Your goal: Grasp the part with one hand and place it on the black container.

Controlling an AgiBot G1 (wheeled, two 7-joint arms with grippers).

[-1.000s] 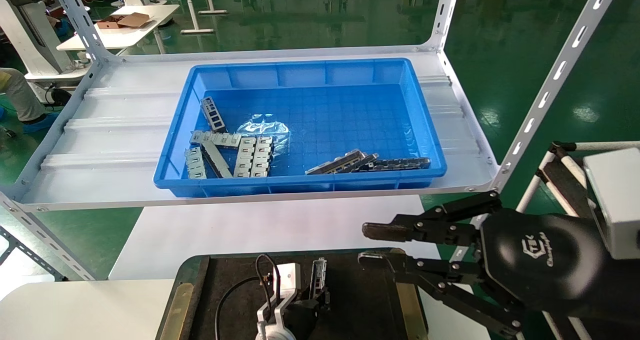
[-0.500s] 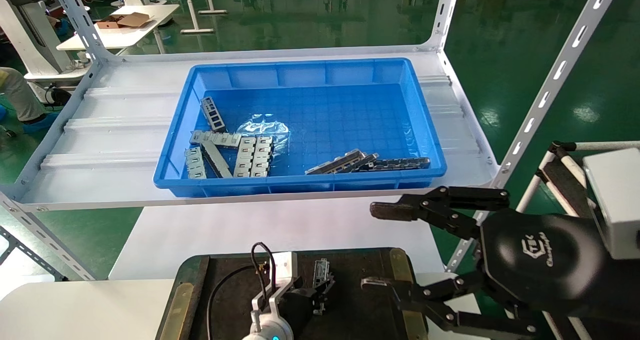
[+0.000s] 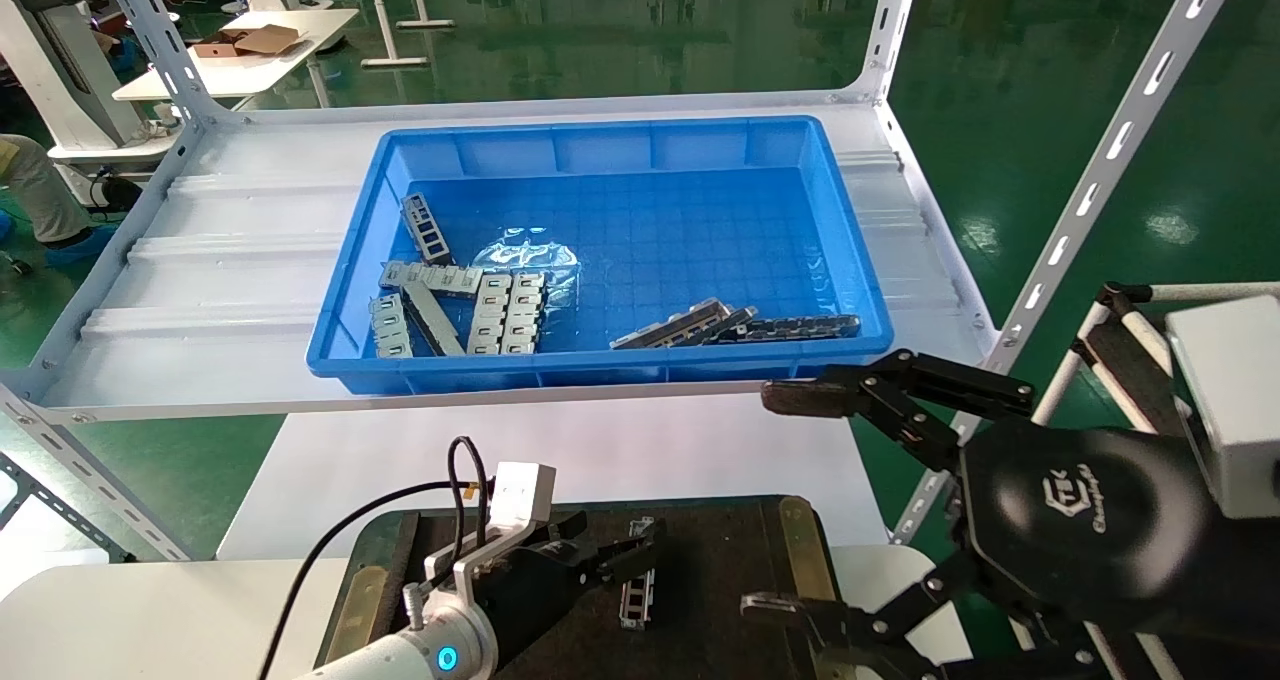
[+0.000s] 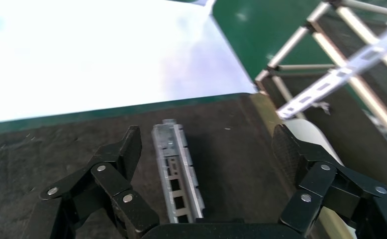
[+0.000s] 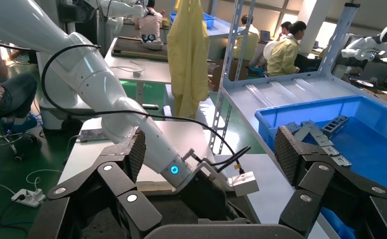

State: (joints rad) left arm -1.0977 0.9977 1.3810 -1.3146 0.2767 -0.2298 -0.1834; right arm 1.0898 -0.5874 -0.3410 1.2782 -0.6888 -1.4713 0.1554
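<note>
The part (image 3: pixel 637 586), a slim grey metal channel bar with rectangular cutouts, lies flat on the black container (image 3: pixel 725 560), free of any grip. My left gripper (image 3: pixel 620 545) is open just above it. In the left wrist view the part (image 4: pixel 174 172) lies on the mat of the black container (image 4: pixel 231 129) between the spread fingers of the left gripper (image 4: pixel 207 149), nearer one finger and touching neither. My right gripper (image 3: pixel 780 505) is wide open and empty, hovering off the container's right edge; it also shows in the right wrist view (image 5: pixel 210 149).
A deep blue bin (image 3: pixel 620 250) stands on the white shelf (image 3: pixel 230 260) beyond, holding several silver plates (image 3: pixel 505 312) and dark strips (image 3: pixel 790 328). A slotted shelf upright (image 3: pixel 1090 190) rises at the right. A white tabletop (image 3: pixel 560 450) lies between shelf and container.
The left gripper has let go of the part, opened and risen; the part now lies flat on the mat. The right gripper has opened wide.
</note>
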